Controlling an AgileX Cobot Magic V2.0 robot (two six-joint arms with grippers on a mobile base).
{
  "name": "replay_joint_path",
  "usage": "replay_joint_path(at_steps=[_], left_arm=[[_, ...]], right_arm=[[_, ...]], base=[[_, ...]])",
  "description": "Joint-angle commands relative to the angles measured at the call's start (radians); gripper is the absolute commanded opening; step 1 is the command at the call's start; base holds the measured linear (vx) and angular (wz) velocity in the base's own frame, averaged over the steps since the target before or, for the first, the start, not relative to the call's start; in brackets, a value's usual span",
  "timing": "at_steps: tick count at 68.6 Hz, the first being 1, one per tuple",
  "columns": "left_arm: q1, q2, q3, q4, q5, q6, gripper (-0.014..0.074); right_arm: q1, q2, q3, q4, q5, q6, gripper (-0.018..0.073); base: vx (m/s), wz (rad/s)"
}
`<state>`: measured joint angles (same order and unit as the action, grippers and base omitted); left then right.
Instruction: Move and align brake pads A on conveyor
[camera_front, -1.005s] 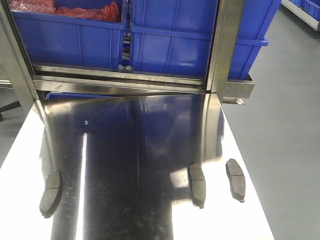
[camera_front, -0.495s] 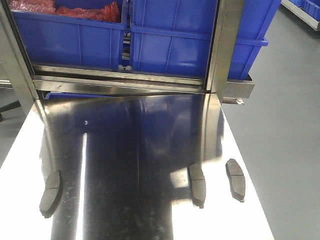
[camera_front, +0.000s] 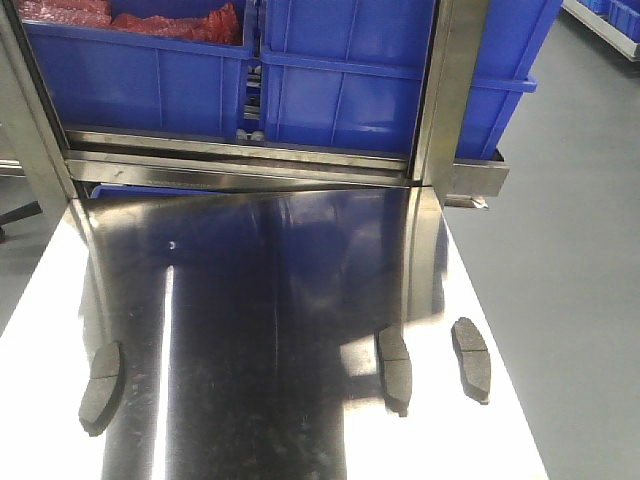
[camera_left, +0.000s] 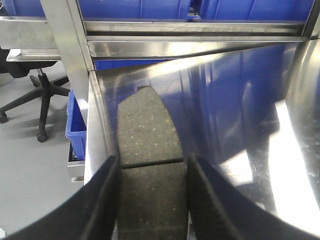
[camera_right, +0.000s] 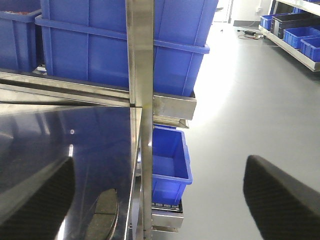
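Note:
Three brake pads A lie flat on the shiny steel table: one near the left edge (camera_front: 100, 385), one right of the middle (camera_front: 394, 368), one by the right edge (camera_front: 471, 358). In the left wrist view a fourth pad (camera_left: 147, 135) shows between the black fingers of my left gripper (camera_left: 152, 200), which stand apart on either side of it; the pad is held well above the table. My right gripper (camera_right: 157, 197) is wide open over the table's right edge, with a pad (camera_right: 106, 210) low at its left. The conveyor is out of view. Neither gripper shows in the front view.
A steel rack with large blue bins (camera_front: 340, 90) stands at the table's far end, with upright steel posts (camera_right: 141, 75). Another blue bin (camera_right: 170, 160) sits below the table's right side. An office chair (camera_left: 35, 95) stands on the floor at left.

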<state>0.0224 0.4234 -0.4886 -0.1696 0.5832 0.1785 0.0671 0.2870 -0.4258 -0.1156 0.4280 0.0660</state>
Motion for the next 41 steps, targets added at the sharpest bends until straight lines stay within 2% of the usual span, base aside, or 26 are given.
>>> replay_joint_path(at_steps=[1, 8, 15, 24, 41], left_arm=[[-0.006, 0.002, -0.03, -0.012, -0.092, 0.0, 0.0072], [-0.006, 0.002, -0.03, -0.012, -0.092, 0.0, 0.0072], [-0.006, 0.002, -0.03, -0.012, -0.092, 0.0, 0.0072], [-0.006, 0.002, -0.03, -0.012, -0.092, 0.0, 0.0072], [-0.006, 0.002, -0.03, -0.012, -0.092, 0.0, 0.0072]], right_arm=[[0.002, 0.017, -0.03, -0.006, -0.081, -0.004, 0.0724], [0.002, 0.019, -0.03, -0.002, -0.096, 0.008, 0.0713], [0.002, 0.061, -0.049, -0.002, -0.087, 0.064, 0.0702], [0.002, 0.212, -0.105, -0.002, -0.025, 0.099, 0.0694], [0.002, 0.584, -0.243, 0.002, 0.112, 0.098, 0.0673]], base=[[0.0, 0.0], [0.0, 0.0], [0.0, 0.0], [0.0, 0.0], [0.0, 0.0]])
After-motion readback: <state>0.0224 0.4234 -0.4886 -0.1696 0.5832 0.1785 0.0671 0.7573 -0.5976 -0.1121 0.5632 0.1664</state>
